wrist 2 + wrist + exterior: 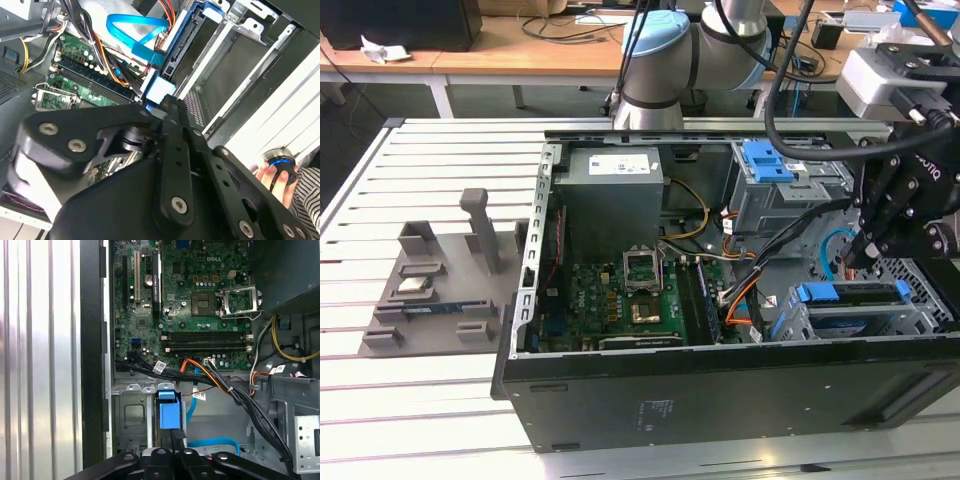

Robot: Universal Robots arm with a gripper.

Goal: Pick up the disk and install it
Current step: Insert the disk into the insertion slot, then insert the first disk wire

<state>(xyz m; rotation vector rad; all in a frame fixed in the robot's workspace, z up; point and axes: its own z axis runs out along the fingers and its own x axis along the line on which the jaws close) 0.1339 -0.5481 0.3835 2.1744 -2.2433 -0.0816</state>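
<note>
First wrist view: we see our gripper (pixel 172 452) over the drive cage (pixel 132 412), and we cannot tell whether it grips the disk's blue caddy tab (pixel 168 410). The disk (pixel 855 300) sits in that cage. We judge it dense, rigid and shock-sensitive; hold the caddy edges. Beyond the cage lies the motherboard (pixel 185 295).

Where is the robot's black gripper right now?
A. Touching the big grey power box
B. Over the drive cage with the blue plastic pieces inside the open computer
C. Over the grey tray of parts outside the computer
B: in the exterior view the black gripper hangs just above the metal drive cage holding blue plastic caddies, at that view's right.
</note>
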